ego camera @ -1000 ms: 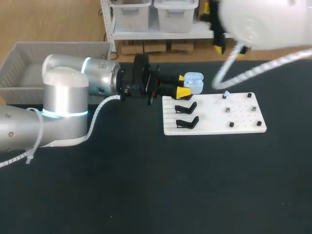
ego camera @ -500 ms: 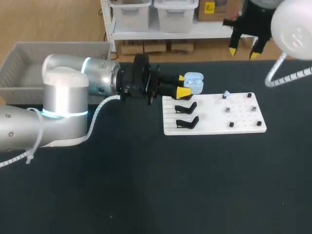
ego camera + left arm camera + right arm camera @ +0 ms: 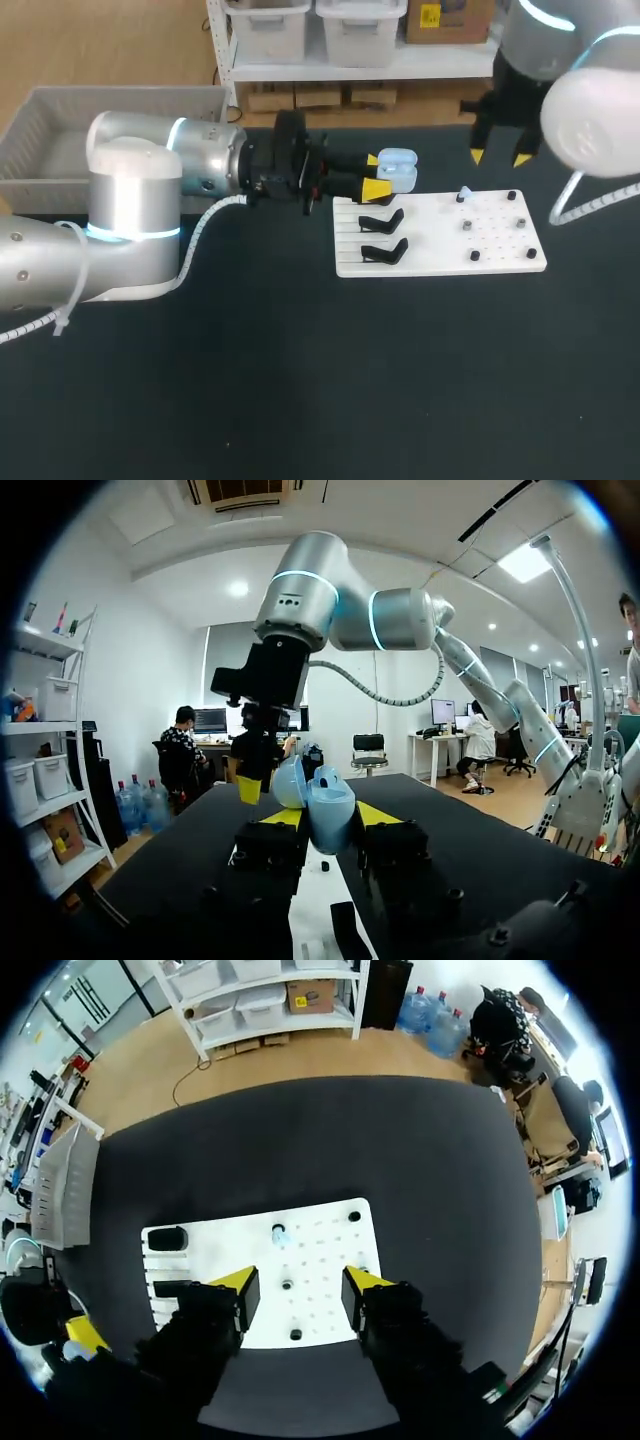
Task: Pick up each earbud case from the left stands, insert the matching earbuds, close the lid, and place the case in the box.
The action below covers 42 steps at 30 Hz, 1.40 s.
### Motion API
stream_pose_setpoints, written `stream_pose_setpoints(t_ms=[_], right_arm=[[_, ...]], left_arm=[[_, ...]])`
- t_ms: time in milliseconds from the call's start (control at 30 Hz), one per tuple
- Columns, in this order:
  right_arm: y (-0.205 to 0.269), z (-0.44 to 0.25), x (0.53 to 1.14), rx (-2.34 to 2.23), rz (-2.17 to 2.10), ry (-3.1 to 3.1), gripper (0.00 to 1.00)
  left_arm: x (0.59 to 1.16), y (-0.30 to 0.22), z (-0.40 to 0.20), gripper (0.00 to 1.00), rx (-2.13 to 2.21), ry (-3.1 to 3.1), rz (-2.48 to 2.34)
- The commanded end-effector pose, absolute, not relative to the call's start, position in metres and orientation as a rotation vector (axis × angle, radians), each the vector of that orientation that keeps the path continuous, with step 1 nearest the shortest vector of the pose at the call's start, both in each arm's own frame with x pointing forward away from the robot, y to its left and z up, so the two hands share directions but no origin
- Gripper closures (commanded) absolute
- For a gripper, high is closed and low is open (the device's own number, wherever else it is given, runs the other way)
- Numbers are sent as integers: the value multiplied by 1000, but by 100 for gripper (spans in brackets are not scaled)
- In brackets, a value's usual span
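Case (image 3: 398, 170), lid up, is gripped in the left hand (image 3: 375, 175) over the board's (image 3: 440, 262) far left corner; the earbud (image 3: 463, 193) stands at the board's far edge, almost under the half-open right hand (image 3: 499, 157), which is nearer.

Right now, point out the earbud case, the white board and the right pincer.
earbud case (image 3: 399, 172), head view, its pale blue shell.
white board (image 3: 440, 240), head view, a bare middle patch.
right pincer (image 3: 500, 158), head view, midway between its yellow tips.
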State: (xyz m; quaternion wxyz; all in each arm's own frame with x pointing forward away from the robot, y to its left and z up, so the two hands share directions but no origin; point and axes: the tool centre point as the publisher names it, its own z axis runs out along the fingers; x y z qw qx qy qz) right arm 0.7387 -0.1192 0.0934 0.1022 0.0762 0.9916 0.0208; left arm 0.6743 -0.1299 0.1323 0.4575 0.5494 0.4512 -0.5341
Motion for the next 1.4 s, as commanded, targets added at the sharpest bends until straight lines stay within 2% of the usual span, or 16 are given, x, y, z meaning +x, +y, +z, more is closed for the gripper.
stream_pose_setpoints(t_ms=[33, 200, 367, 700, 1400], right_arm=[[-114, 79, 746, 230, 60, 2942, 41], [-111, 68, 741, 231, 94, 2968, 47], [-105, 61, 738, 240, 159, 2989, 50], [-95, 43, 745, 269, 241, 3017, 47], [-98, 19, 766, 409, 298, 3030, 56]], left_arm=[[672, -130, 132, 100, 1349, 1112, -1310], [672, -130, 132, 100, 1349, 1112, -1310], [672, -130, 132, 100, 1349, 1112, -1310], [672, -130, 132, 100, 1349, 1112, -1310], [672, -130, 132, 100, 1349, 1112, -1310]])
